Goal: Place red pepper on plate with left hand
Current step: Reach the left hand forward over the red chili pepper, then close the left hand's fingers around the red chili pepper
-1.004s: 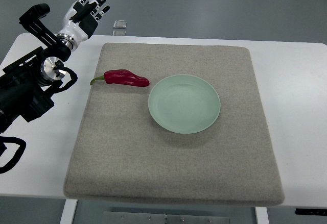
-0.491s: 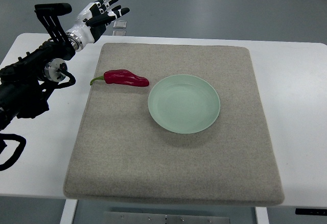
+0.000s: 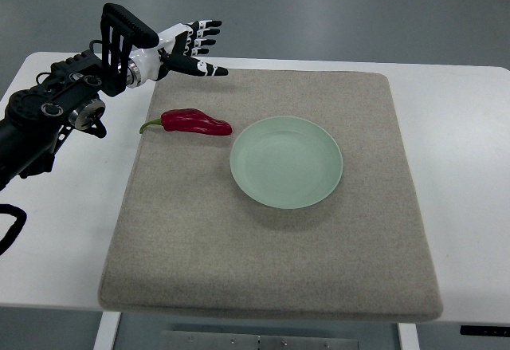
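Observation:
A dark red pepper with a green stem lies on the grey felt mat, just left of the pale green plate. The plate holds nothing. My left hand hovers over the mat's far left edge, above and behind the pepper, not touching it. Its fingers are spread and point right, and it holds nothing. The right arm does not show.
The mat covers most of a white table. A small clear object sits at the table's far edge, partly behind my left hand. My black left arm lies over the table's left side.
My left hand has swung right and turned, from beyond the table's far left corner to over the mat's far edge, nearer the pepper. Pepper and plate have not moved.

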Motion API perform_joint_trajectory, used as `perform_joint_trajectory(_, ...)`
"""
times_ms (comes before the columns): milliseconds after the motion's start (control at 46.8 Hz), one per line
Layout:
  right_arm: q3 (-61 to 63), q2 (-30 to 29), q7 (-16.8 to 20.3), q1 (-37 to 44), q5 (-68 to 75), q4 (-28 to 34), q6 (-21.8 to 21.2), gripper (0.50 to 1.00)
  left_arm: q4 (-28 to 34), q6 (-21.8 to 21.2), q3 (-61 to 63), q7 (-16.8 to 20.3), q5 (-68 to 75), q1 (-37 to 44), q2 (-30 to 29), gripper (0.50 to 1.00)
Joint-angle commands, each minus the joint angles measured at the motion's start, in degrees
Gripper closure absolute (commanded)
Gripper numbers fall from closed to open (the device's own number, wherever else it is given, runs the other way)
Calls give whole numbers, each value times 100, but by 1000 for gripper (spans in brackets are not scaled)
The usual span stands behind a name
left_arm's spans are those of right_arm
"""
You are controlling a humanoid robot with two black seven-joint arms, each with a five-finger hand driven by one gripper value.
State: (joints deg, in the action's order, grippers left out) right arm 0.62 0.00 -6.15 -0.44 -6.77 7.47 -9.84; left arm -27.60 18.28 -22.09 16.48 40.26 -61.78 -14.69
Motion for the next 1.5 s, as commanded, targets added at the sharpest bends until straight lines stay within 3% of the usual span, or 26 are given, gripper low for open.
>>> perform_joint_trajectory(0,0,0,0,0,0,0,0,572,-227,17,397,4,61,-79,-69,519)
perform_joint_trajectory(256,0,0,0,0,0,0,0,572,-456,132,1259,4,728,-475,-464,514)
perform_joint_trajectory(619,0,0,0,0,0,0,0,570,-843,141,1277,48,2872,-589,-578,525)
perform_joint_trajectory(897,0,0,0,0,0,0,0,572,-1045,149,1294,101,3497,-537,-578,527)
perform_joint_trajectory(1196,0,0,0,0,0,0,0,572,-1063,176,1294,101,3497,-510,-578,572)
perform_joint_trajectory(1324,0,0,0,0,0,0,0,572,-1063,237,1294,101,3497,-501,-596,634)
perform_joint_trajectory(1474,0,0,0,0,0,0,0,572,-1063,263,1321,101,3497,-484,-631,643)
